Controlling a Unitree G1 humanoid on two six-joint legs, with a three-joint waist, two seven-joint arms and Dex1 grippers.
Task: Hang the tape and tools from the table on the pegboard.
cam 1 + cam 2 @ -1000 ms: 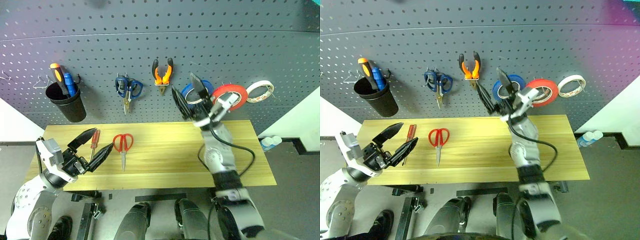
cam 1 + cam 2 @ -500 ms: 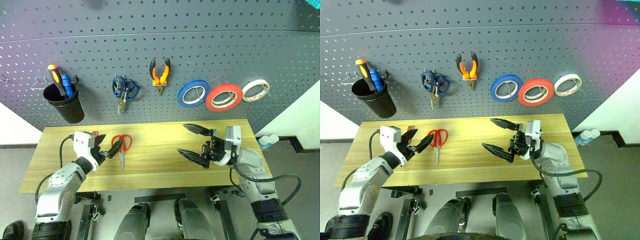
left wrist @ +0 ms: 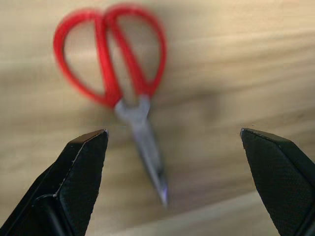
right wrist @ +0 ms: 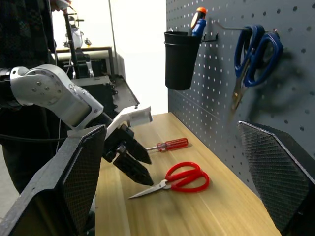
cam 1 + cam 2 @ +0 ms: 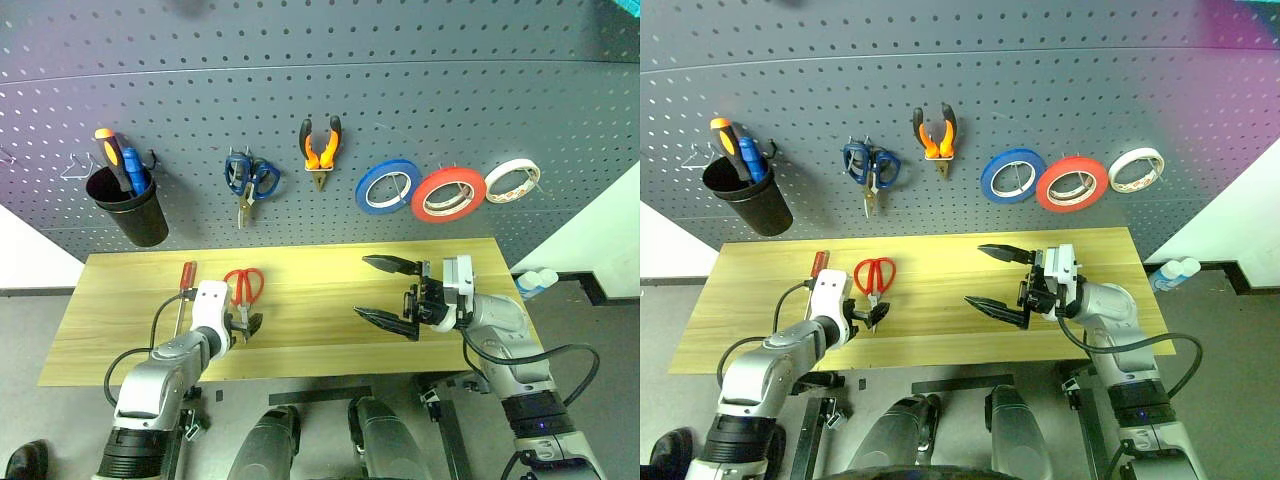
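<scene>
**Two tools lying on the desk, the rest hanging on the pegboard**

Two tools are lying on the desk, a rectangle of pale yellowish wood planks with a fine lengthwise grain. One is the red-handled scissors, with two thin oval loops and narrow steel blades tapering to a point toward the desk's near edge. The other is the slim screwdriver, with a glossy red handle and a thin metal shaft, lying just to the left of the scissors and apart from them.

On the pegboard, a matte dark grey panel dotted with even rows of small holes, three flat tape rings are hanging side by side: a blue roll, the wider red tape and a whitish roll. One pair of pliers with orange-and-black handles is hanging left of the rolls, and one pair of blue-handled scissors left of that. One round black cup is holding two handles, orange-and-black and blue.

The left end effector is hovering low over the scissor blades with its two black textured fingers spread wide, one on each side of the blades, gripping nothing. The right end effector is hanging above the middle of the desk, pointing left, its tapered fingers spread apart and empty.
</scene>
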